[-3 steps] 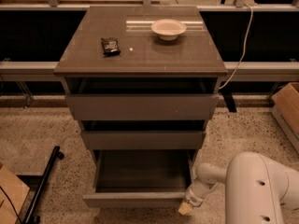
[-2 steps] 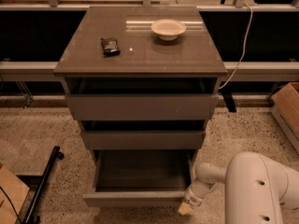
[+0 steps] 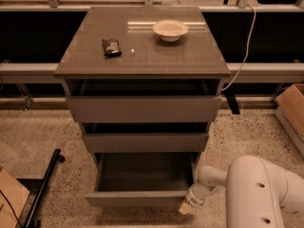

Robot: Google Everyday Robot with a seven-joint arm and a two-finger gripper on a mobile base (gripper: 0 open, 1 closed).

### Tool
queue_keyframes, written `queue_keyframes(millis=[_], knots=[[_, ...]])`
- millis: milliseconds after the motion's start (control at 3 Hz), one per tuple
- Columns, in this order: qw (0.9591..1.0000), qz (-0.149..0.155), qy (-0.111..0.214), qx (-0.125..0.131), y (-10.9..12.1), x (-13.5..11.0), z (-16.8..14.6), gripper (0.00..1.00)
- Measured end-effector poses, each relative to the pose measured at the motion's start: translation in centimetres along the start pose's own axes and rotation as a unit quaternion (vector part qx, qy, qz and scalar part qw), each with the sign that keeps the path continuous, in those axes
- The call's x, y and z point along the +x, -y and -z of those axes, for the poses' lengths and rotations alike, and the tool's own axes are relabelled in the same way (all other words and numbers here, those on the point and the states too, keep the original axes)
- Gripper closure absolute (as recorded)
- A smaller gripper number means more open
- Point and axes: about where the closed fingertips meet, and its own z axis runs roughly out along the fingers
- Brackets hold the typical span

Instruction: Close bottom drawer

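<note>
White bowl (image 3: 170,29), dark pkt (image 3: 111,47) on cabinet top (image 3: 156,58), cardboard box (image 3: 292,109)

A white, rounded arm (image 3: 259,189) with dark screw holes was seen; its tan-tipped pincer (image 3: 186,207) was found beside the bottom drawer (image 3: 137,198).

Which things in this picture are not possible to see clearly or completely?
All in the camera view:
1. The gripper is at the right front corner of the bottom drawer; this angle does not show whether they touch.
2. Insides of the top drawer and middle drawer: shadowed and covered from above.
3. Dark packet on the cabinet top: print too small.
4. Robot arm: cut off by the bottom edge.
</note>
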Motion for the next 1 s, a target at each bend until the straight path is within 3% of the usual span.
queue_keyframes(millis=[333, 667, 1000], knots=[[1.0000, 0.000, 0.000, 0.000, -0.1, 0.0, 0.0, 1.00], [0.9977, 0.051, 0.024, 0.038, 3.8, -4.0, 1.7, 1.00], [0.9963, 0.062, 0.030, 0.052, 5.1, -4.6, 2.6, 1.00]])
